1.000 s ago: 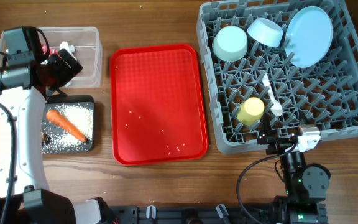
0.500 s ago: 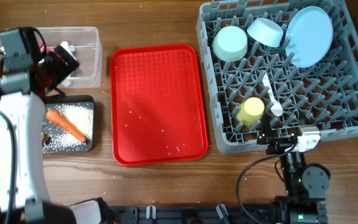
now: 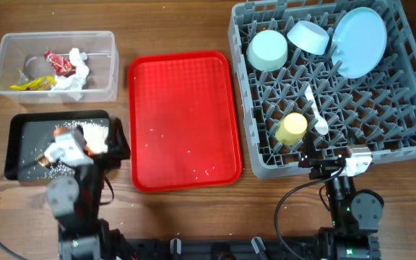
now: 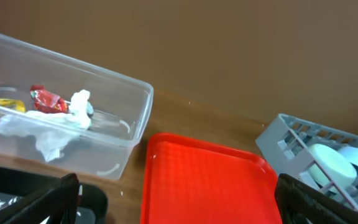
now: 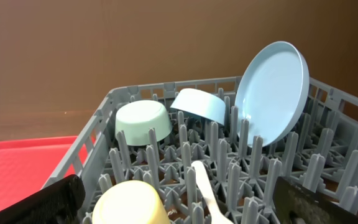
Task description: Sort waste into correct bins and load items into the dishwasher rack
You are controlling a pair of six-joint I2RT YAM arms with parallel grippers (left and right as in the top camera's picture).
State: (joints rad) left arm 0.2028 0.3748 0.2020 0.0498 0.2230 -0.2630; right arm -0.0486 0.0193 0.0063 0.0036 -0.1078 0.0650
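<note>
The clear tub (image 3: 113,65) holds a red wrapper (image 3: 56,61), a yellow wrapper (image 3: 31,84) and white tissue (image 3: 74,76). The black tray (image 3: 20,144) holds rice (image 3: 96,136); the carrot is partly hidden under my left arm. My left gripper (image 3: 114,141) is open and empty over the tray's right end. The grey rack (image 3: 410,108) holds two blue bowls (image 3: 267,49) (image 3: 308,36), the plate (image 3: 358,42), the yellow cup (image 3: 292,128) and the white spoon (image 3: 315,112). My right gripper (image 3: 331,160) is open and empty at the rack's front edge.
The flat red tray (image 3: 183,119) lies between the bins and the rack, with a few loose rice grains on it. In the left wrist view the tub (image 4: 138,118) is ahead on the left and the red tray (image 4: 204,180) lies below.
My left arm has drawn back from over the clear tub to the table's front, by the black tray. The tub's contents now show. The right arm has not moved.
</note>
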